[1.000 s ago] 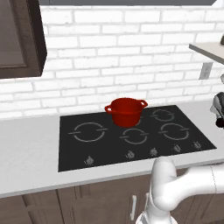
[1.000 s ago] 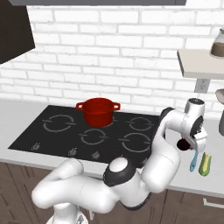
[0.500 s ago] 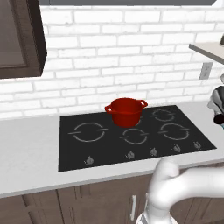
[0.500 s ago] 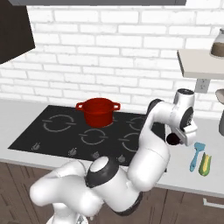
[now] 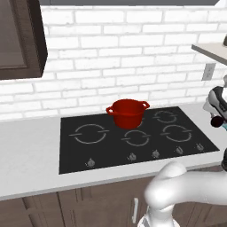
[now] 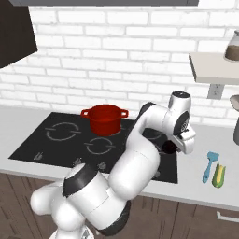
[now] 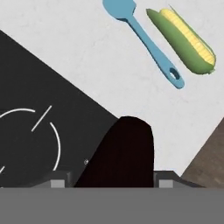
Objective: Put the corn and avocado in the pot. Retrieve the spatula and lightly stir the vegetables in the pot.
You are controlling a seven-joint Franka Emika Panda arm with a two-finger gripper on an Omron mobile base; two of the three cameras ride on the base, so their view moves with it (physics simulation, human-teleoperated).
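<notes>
My gripper is shut on the avocado, a dark, near-black lump that sits between the two fingertips and hangs over the right edge of the black cooktop. In the left base view the gripper is at the far right. The red pot stands on a rear burner, left of the gripper and apart from it; it also appears as the pot. The corn and the blue spatula lie side by side on the counter to the right. From the hand camera, the corn and spatula lie beyond the avocado.
A wall shelf with a glass jar juts out above the right counter, over a wall outlet. A dark cabinet hangs at the upper left. Grey counter stretches left of the cooktop.
The arm has swung left from over the right counter to the cooktop's right edge, with the avocado still in the gripper. The corn, spatula and pot have not moved.
</notes>
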